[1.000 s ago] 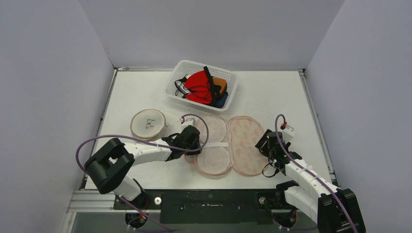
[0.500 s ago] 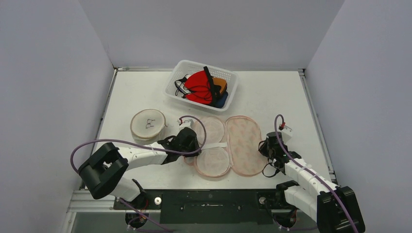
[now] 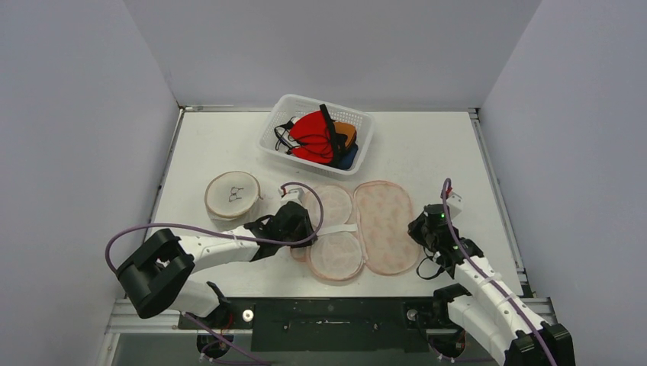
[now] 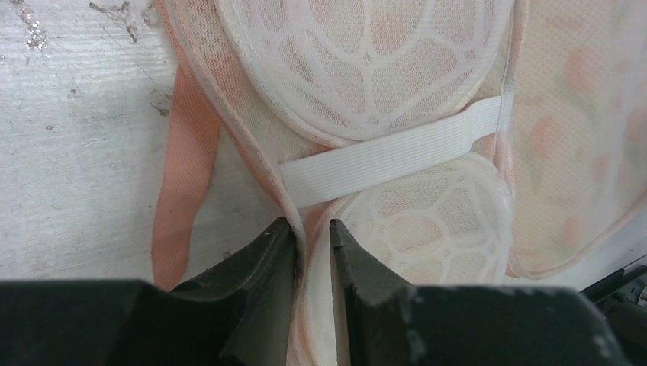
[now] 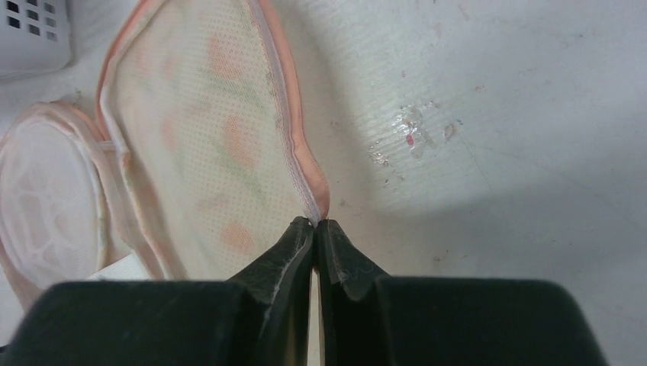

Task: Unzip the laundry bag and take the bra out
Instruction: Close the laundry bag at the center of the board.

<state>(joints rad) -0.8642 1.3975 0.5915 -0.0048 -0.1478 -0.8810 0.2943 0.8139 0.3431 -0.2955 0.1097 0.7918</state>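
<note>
Beneath the white mesh domes of the peach mesh laundry bag, lying open mid-table, no bra can be made out. Its left rim is pinched narrowly by the left gripper — its right seam by the fully closed right gripper, with bare white table beyond.

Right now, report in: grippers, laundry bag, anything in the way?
Left gripper shut on laundry bag near rim. Right gripper shut on its flap edge. Bag lies open. Basket apart, behind; nothing blocking.

The left arm and right arm are white tubes with black joints and bases. A purple cable loops along each. Black end effector fingers taper to blunt tips.
</note>
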